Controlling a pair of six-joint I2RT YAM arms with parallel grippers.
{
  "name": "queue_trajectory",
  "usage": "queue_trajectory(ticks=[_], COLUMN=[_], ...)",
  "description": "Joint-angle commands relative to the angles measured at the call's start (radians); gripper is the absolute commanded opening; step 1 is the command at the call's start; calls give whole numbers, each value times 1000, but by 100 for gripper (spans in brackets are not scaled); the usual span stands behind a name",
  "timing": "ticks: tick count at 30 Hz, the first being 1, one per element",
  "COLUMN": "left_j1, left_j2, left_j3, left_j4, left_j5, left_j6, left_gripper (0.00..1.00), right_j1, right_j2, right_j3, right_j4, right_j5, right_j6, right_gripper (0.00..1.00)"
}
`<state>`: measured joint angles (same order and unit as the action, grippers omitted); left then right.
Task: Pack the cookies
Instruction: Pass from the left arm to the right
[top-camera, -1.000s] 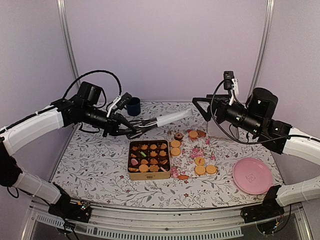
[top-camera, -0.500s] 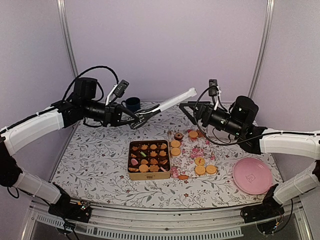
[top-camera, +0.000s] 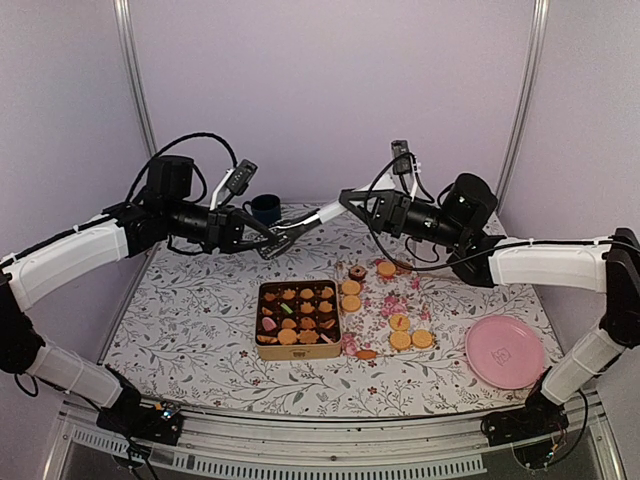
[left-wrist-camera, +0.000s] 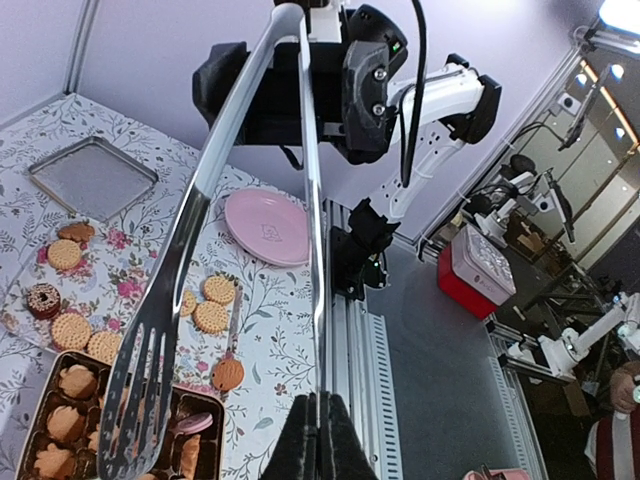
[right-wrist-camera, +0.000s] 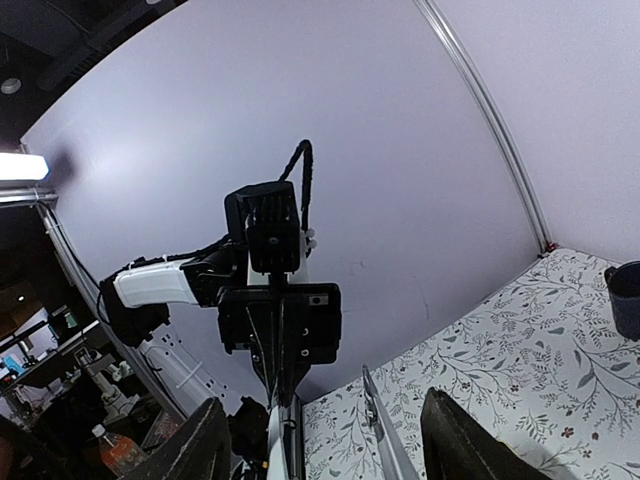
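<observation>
Left gripper (left-wrist-camera: 318, 430), jaws clamped on tongs (left-wrist-camera: 178, 262); right gripper (right-wrist-camera: 325, 440), jaws wide.

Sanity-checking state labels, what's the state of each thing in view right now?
left gripper: shut on the tongs.
right gripper: open, tongs' far end between its fingers.
tongs: held in the air, arms spread.
tin: open, partly filled.
loose cookies: lying flat on the table beside the tin.
pink plate: empty.
cup: upright.
</observation>
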<state>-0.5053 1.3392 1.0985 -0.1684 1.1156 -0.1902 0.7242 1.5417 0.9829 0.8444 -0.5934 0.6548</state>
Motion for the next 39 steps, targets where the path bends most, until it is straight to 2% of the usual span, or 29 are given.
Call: queue_trajectory(ticks=[1, 8, 14, 18, 20, 22, 29, 34, 39], left_j1=[8, 17, 18, 28, 48, 72, 255, 362, 452], left_j2=[-13, -10, -9, -16, -20, -29, -40, -25, 28], left_j3=[6, 14, 6, 10, 15, 14, -41, -111, -127], left_j4=[30, 29, 3, -69, -144, -239, -474, -525, -573], left_j5=[25, 11, -8, -50, -64, -89, -144, -176, -176], left_j6=[14, 18, 49, 111, 171, 256, 503, 584, 652], left_gripper=[0, 0, 1, 35, 52, 59, 66, 65, 62], right_j1=[-8, -8, -8, -8, -7, -7, 1, 42, 103], right_j2=[47, 87, 84, 49, 13, -23, -149, -174, -129], right_j3=[32, 37, 41, 20, 6, -4, -36, -14, 50], right_j4=[66, 58, 59, 17, -57, -159, -482, -634, -795], right_j5=[-57, -73, -58, -35, -14, 3, 107, 150, 162], right_j6=[62, 118, 128, 103, 68, 11, -188, -292, -420], right_gripper=[64, 48, 44, 41, 41, 41, 40, 41, 42])
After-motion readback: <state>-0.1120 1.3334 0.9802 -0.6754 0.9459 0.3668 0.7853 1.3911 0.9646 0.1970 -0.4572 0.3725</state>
